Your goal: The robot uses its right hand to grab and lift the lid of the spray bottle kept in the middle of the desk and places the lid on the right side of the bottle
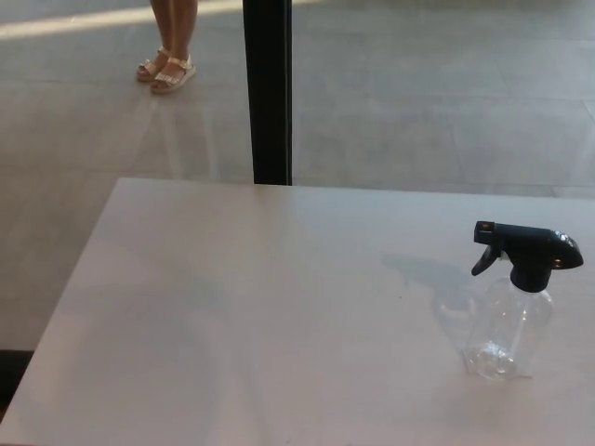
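A clear plastic spray bottle (509, 330) stands upright on the pale desk (232, 307), toward the right side of the head view. Its black trigger-spray lid (527, 253) sits on the bottle's neck, with the nozzle pointing left. The bottle looks empty or nearly so. Neither of my hands shows in this view.
A black pillar (268, 91) rises behind the desk's far edge. A person's legs in light sandals (167, 72) stand on the grey floor at the back left. The desk's left edge runs diagonally down to the lower left corner.
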